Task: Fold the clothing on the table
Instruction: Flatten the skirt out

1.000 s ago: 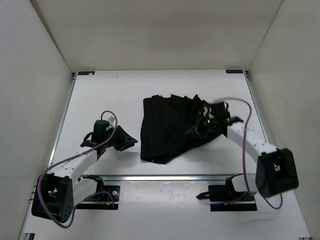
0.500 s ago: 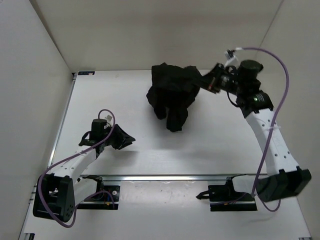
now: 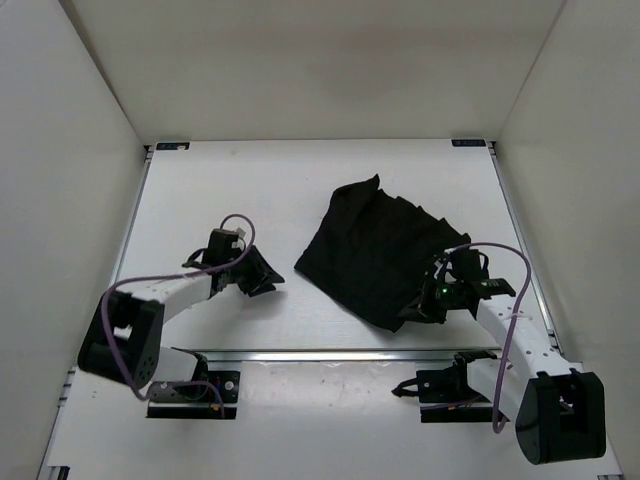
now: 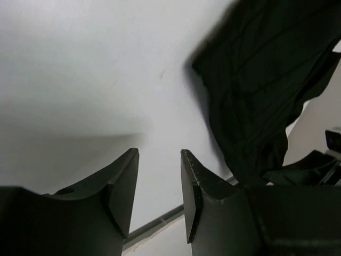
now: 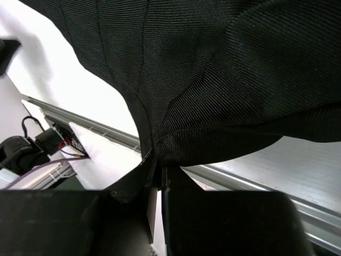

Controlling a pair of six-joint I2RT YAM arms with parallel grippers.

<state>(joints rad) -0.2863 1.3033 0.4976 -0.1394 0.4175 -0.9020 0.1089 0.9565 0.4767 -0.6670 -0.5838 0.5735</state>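
A: Looking for the clothing (image 3: 380, 250).

B: Found on the table (image 3: 230, 190), spread dark and mostly flat, right of the middle and reaching toward the near edge. Marked with pleat lines, with one corner pointing at the far edge.

A: Touching the near rail (image 3: 330, 354)?

B: No, stopping short of it in the overhead view. Also well apart from the left and far edges.

A: Checking the right gripper (image 3: 425, 305) next.

B: Clamped tight on the clothing's near right corner, close to the near edge of the table. Shown from the right wrist as a pinch of bunched fabric between the fingertips. Raised off the table at that corner, with white surface visible underneath.

A: And the left gripper (image 3: 262, 276)?

B: Low over the table, left of the middle. Near the clothing's left edge, yet apart from it. Held with jaws parted, only bare white table in the gap, gripping nothing. Aimed toward the cloth, going by the left wrist view.
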